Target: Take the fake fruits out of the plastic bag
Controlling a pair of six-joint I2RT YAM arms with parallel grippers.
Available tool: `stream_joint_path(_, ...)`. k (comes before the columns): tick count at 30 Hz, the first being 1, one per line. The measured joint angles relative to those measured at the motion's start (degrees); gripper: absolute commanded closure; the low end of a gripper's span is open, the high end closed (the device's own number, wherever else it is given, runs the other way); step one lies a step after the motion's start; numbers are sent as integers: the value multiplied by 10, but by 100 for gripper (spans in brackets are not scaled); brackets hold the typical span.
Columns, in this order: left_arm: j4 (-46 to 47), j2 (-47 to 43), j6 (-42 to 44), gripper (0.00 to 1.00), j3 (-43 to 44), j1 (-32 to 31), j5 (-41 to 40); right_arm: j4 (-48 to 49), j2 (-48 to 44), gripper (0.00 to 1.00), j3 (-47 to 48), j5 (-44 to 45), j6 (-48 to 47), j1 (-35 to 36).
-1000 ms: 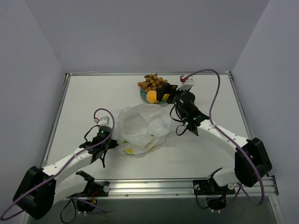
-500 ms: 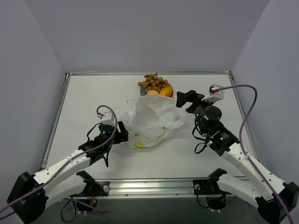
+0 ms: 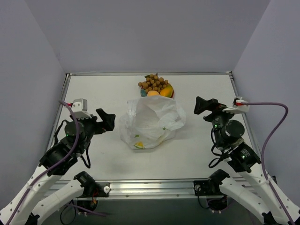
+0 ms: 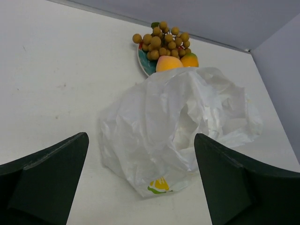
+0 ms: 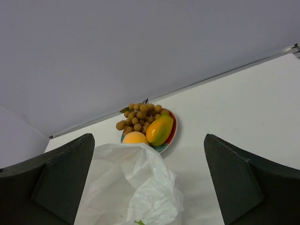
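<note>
The crinkled white plastic bag stands mid-table, its yellow-green print at the near bottom edge. Behind it the fake fruits rest on a red and teal plate: a bunch of tan balls, a yellow-orange mango and a round orange. The bag's far edge hides part of the orange. My left gripper hovers open left of the bag, touching nothing. My right gripper hangs open to the right of the bag, nothing between its fingers.
The white table ends in a metal rail at the back, just behind the plate. Grey walls close in on three sides. Purple cables loop from both arms, the right one near the table's right edge.
My left gripper has let go of the bag's left side, opened and drawn back to the left. My right arm has pulled away from the plate to the right. The bag still stands.
</note>
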Motion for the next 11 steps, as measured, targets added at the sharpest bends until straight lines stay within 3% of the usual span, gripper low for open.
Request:
stream_joint_path(7,-40,-35,59,6,87,-1,-5,-35,-123,10,10,73,-21,0)
stream_joint_path(11,-31,-43,89,6,106,-1,-11,-32,-153,0,43,86,-33,0)
